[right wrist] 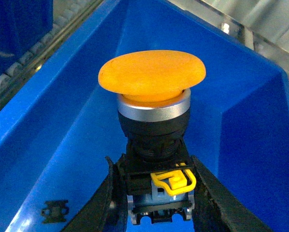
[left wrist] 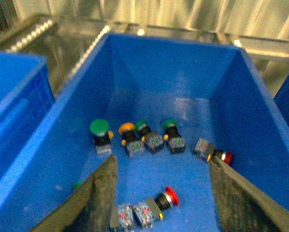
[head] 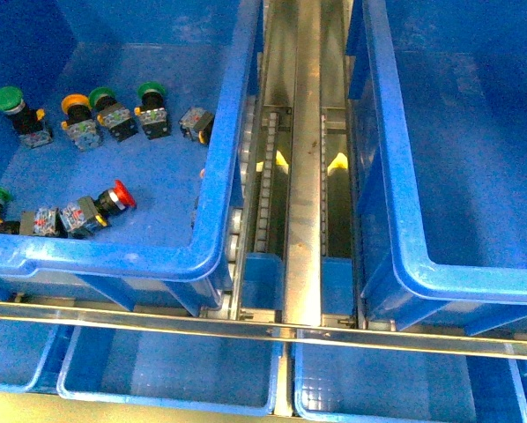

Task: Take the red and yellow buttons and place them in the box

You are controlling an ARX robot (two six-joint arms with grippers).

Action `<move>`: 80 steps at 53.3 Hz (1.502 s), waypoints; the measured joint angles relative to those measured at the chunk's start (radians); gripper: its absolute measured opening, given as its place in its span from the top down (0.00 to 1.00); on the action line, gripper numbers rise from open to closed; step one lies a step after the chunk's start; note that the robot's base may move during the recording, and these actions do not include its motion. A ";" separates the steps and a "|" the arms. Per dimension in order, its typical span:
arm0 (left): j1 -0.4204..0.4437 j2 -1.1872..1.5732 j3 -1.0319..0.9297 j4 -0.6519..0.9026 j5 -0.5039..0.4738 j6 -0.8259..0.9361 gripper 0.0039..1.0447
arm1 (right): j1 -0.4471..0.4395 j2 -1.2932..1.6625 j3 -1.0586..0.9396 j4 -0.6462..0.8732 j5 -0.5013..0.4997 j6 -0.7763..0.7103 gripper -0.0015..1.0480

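Observation:
My right gripper (right wrist: 154, 166) is shut on the contact block of a yellow button (right wrist: 151, 75), which it holds upright over the floor of a deep blue box (right wrist: 241, 145). Over another deep blue bin (left wrist: 183, 72) my left gripper (left wrist: 163, 162) is open, and a red button (left wrist: 169, 196) lies on its side between the fingers (left wrist: 102, 191). A second red button (left wrist: 226, 157) lies near the other finger. A yellow button (left wrist: 126, 128) stands in the row behind. In the front view neither gripper shows; these lie at red (head: 122, 194) and yellow (head: 76, 106).
Green-capped buttons (head: 6, 100) share the left bin (head: 114, 260). The right bin (head: 475, 286) holds nothing I can see. A metal roller rail (head: 303, 176) runs between them. Shallow paler trays (head: 167, 370) sit below. A small black piece (right wrist: 54, 211) lies on the box floor.

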 joint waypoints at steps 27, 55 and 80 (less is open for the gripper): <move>0.143 -0.316 -0.099 -0.189 0.134 0.057 0.98 | 0.099 -0.014 0.009 -0.098 0.182 0.156 0.74; 0.143 -0.624 -0.100 -0.483 0.136 0.060 0.98 | 0.170 0.058 0.052 -0.066 0.313 0.224 0.74; 0.144 -0.883 -0.100 -0.776 0.136 0.060 0.98 | 0.198 0.055 0.027 -0.056 0.344 0.256 0.74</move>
